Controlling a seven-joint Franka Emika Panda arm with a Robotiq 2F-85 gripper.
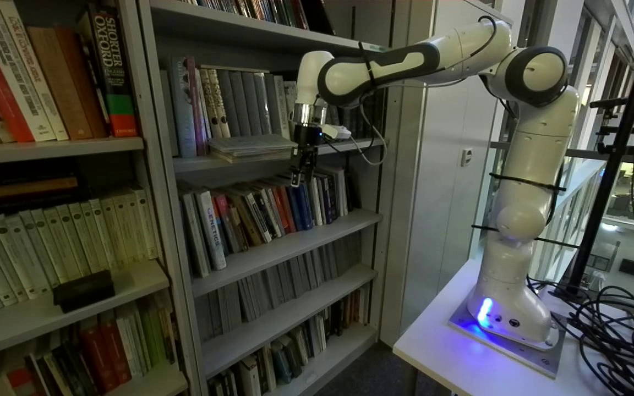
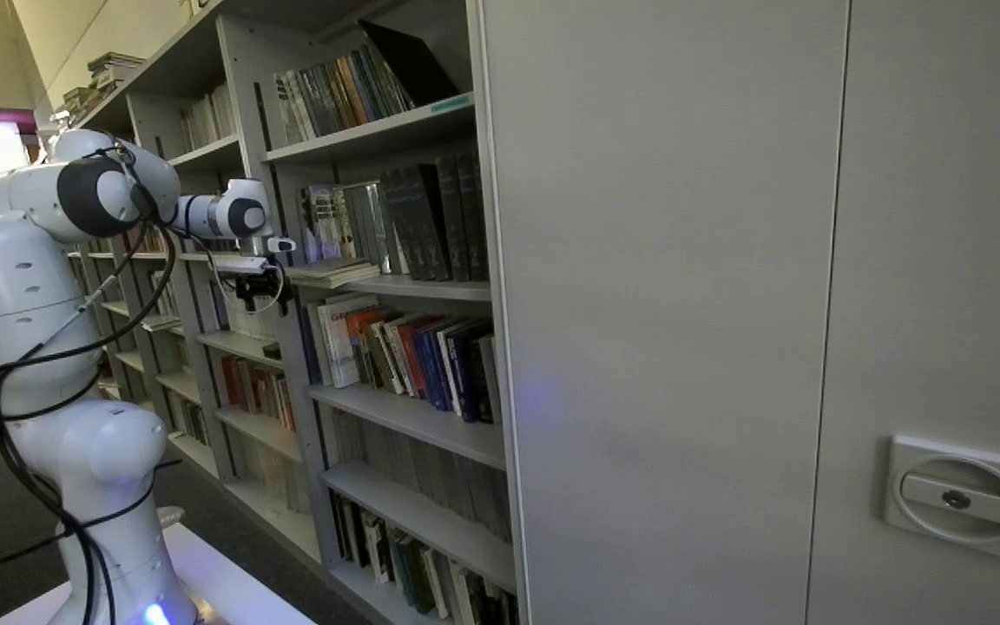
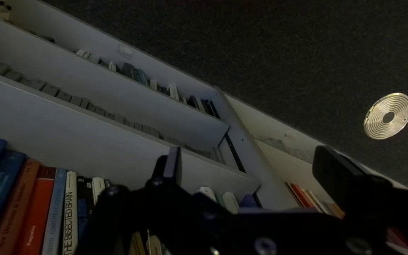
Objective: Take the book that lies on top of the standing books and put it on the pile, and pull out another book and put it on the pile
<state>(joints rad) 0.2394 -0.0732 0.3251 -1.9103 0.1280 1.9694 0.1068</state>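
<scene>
The standing books (image 1: 248, 104) form a row of mostly grey and pale spines on an upper shelf, seen in both exterior views. Along their tops lies a thin flat book (image 1: 234, 69), only its pale edge showing. The pile (image 1: 251, 144), a low stack of flat pale books, rests on that same shelf in front of the row and sticks out over the shelf's edge (image 2: 335, 272). My gripper (image 1: 303, 175) points down in front of the bookcase, beside the pile. In the wrist view the gripper (image 3: 248, 166) is open, its fingers (image 3: 173, 163) wide apart with nothing between them.
Below is a shelf of coloured books (image 1: 267, 212), including blue and red spines, close under the gripper's level. A vertical bookcase panel (image 1: 158, 165) divides this bay from its neighbour. Dark upright volumes (image 2: 430, 221) share the pile's shelf. A grey cabinet (image 2: 665, 304) adjoins the bookcase.
</scene>
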